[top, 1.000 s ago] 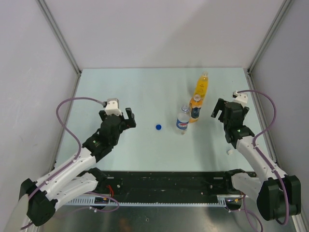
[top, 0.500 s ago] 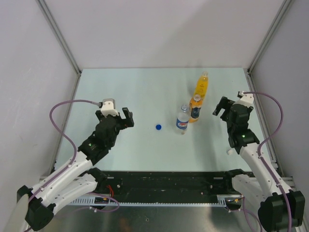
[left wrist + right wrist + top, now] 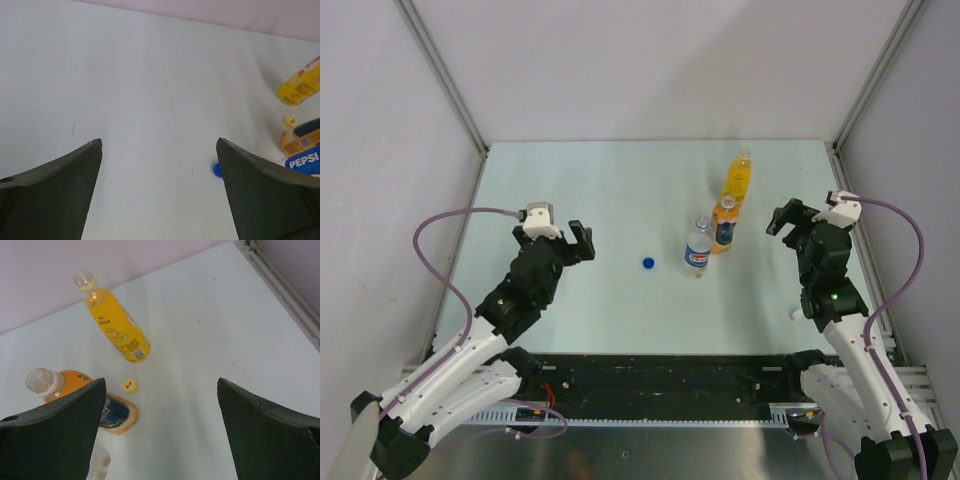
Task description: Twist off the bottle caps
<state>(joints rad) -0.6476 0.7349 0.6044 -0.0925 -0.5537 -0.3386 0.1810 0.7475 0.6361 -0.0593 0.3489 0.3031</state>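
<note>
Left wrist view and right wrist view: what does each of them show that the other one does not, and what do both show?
Only the left wrist view shows the blue cap lying on the table, and the Pepsi label of the water bottle.

Only the right wrist view shows the open necks of the tall yellow bottle and the short orange bottle, and the metal rail at the table's edge.

Both show the yellow cap lying on the table between these two bottles, and the lower parts of both bottles.
</note>
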